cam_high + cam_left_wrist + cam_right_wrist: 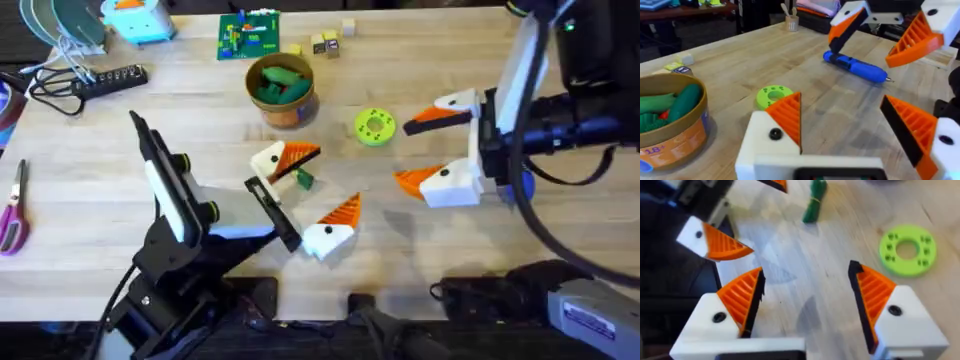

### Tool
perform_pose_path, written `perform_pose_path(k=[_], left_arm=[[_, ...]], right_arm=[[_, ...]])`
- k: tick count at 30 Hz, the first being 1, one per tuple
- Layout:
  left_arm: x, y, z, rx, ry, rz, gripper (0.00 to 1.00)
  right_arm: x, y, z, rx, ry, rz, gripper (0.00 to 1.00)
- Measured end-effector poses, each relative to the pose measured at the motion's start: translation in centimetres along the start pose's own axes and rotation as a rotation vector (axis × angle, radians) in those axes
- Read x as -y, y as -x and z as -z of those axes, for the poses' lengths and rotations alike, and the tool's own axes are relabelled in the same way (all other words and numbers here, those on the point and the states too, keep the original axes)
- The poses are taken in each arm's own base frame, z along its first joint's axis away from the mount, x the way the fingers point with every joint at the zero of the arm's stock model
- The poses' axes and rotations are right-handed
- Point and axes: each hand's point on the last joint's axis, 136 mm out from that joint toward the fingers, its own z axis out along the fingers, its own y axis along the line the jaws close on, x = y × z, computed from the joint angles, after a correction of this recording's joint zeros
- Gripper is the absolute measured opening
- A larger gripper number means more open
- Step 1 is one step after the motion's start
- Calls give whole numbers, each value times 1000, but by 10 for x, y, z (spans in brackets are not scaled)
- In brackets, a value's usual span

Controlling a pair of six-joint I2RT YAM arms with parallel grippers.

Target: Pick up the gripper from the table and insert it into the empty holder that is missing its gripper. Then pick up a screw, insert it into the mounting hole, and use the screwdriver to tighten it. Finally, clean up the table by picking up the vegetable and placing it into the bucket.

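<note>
Two white-and-orange jaws sets are over the pale wooden surface (420, 60). Landmark used for places: the flat lime-green ring-shaped disc (374, 126).

Left gripper (308, 195), nearest the arm bases, sits on the near-left side of the disc. Jaws stand wide apart, nothing between them. Both white angular finger blocks carry an orange ribbed wedge; the far one (270, 160) and the near one (327, 237) look alike, so which is the holder of the task I cannot tell.

Small dark-green elongated toy vegetable (304, 179) lies on the surface between those two fingers, on the near-left of the disc, touching neither as far as can be seen. In the right wrist view it (814, 202) lies beyond the disc (906, 250).

Right gripper (432, 147) is just right of the disc, reaching in from the right. Jaws wide apart, holding nothing.

Blue pen-shaped electric screwdriver (855, 66) lies flat on the surface beyond the disc (772, 95) in the left wrist view, under the right gripper (885, 42), thin metal tip bare.

Round orange-brown tub with tan rim, the bucket (283, 110), stands upright to the far-left of the disc, near it, with bigger green toy vegetables (279, 84) inside.

Farther still from the disc: a green circuit board (250, 36) and small wooden cubes (324, 43).
</note>
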Motion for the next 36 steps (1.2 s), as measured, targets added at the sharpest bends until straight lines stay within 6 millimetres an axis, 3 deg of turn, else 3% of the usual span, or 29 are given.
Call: perform_pose_path(k=[10,12,16,17,25,30,36], left_arm=[[0,0,0,1,0,0,990],[0,0,0,1,0,0,727],[0,0,0,1,0,-1,75],[0,0,0,1,0,-4,26],[0,0,0,1,0,-5,6],[0,0,0,1,0,-4,6],[-1,0,0,1,4,-5,6]], right_arm=[[-8,11,-21,105,225,137,990],[-8,11,-23,117,248,135,990],[-10,13,-23,136,271,141,991],[-11,14,-23,139,274,142,991],[-11,17,-23,155,275,161,991],[33,20,-18,153,95,233,991],[122,-8,7,-9,-314,40,991]])
